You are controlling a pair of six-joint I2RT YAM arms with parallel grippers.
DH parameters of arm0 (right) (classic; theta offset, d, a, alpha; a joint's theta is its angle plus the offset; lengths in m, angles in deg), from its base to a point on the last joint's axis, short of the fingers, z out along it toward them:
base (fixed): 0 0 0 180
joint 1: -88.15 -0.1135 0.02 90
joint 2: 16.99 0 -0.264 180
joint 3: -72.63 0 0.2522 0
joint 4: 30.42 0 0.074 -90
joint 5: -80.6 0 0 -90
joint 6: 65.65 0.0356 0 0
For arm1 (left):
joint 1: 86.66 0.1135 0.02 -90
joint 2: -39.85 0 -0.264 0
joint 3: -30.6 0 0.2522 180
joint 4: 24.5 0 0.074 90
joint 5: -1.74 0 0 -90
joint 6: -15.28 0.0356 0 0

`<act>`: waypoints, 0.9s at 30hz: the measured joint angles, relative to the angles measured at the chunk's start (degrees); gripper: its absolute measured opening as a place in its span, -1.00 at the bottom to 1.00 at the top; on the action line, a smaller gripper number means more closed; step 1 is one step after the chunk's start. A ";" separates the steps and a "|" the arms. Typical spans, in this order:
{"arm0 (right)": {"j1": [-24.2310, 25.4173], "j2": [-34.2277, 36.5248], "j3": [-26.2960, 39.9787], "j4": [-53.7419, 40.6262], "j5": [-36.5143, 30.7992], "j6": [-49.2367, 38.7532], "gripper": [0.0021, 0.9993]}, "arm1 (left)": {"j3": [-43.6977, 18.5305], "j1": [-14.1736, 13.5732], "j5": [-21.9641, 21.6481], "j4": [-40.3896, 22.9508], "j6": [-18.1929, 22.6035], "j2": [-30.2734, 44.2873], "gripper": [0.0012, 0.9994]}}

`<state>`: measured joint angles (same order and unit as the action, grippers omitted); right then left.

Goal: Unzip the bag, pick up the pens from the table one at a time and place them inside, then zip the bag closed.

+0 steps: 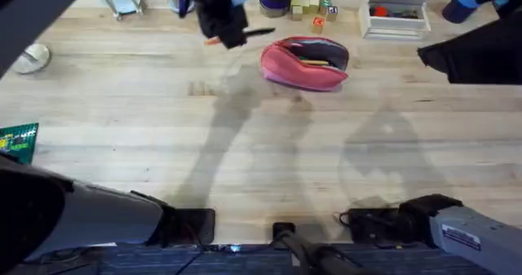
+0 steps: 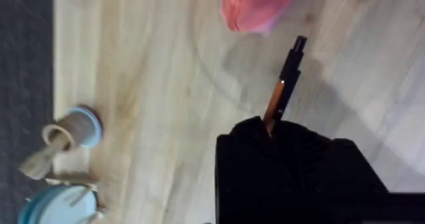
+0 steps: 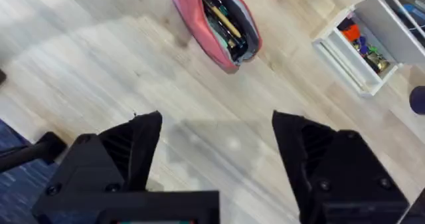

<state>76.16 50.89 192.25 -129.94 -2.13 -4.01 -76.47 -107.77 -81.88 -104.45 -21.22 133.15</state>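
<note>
Left gripper (image 2: 269,127) clamping orange pen (image 2: 282,88), bag (image 1: 306,63) unzipped, right gripper (image 3: 216,141) spread.

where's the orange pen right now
The orange pen is off the table, held in the left gripper toward the far edge in the overhead view, just left of the open pink bag.

Soft even light, blurred left-wrist view

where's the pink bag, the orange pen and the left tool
pink bag (image 1: 303,69): overhead view, on its front fabric side.
orange pen (image 2: 273,104): left wrist view, on its orange barrel.
left tool (image 2: 269,132): left wrist view, where it grips the pen.
</note>
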 joint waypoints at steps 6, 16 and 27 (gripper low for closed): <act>0.00 0.02 0.00 0.00 0.00 0.00 0.99 | -0.93 -3.39 3.54 6.23 0.82 0.02 -0.92; 0.00 0.01 0.00 0.00 0.00 0.00 0.99 | -0.93 -5.76 8.15 17.12 1.38 0.16 -0.92; 0.00 -0.47 0.00 -0.04 -1.97 -0.01 0.99 | -0.93 -6.21 20.82 23.26 1.42 9.07 -0.92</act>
<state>76.16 50.41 192.25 -129.98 -4.10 -4.02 -77.40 -113.98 -61.06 -81.20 -19.81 142.22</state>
